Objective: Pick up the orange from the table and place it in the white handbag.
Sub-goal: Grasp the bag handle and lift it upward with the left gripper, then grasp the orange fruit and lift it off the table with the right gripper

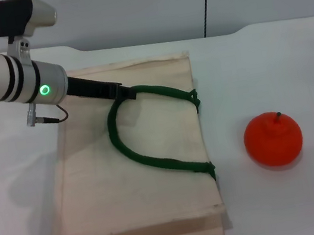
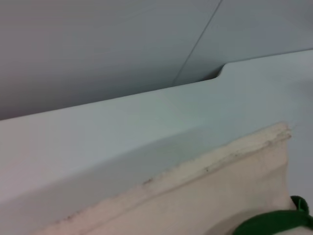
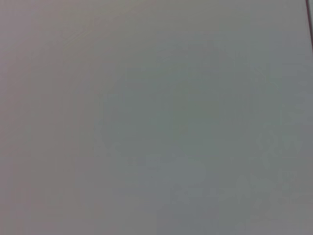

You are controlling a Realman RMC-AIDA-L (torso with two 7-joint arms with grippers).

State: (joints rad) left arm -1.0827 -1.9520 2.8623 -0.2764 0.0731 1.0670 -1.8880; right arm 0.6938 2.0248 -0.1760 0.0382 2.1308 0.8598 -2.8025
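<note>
The orange (image 1: 273, 139) rests on the white table (image 1: 268, 62) to the right of the white handbag (image 1: 114, 185), a short gap away from it. The bag lies flat, and its dark green handle (image 1: 146, 158) loops across its top face. My left gripper (image 1: 121, 92) reaches in from the left over the bag's far part and is closing on the top of that handle, which kinks there. The left wrist view shows the bag's far edge (image 2: 205, 196) and a bit of green handle (image 2: 274, 223). My right gripper is out of view, and its wrist view shows only a blank grey surface.
The table's far edge (image 1: 132, 42) runs behind the bag, with a grey wall and a thin dark seam (image 1: 205, 1) beyond it. Bare tabletop surrounds the orange on the right side.
</note>
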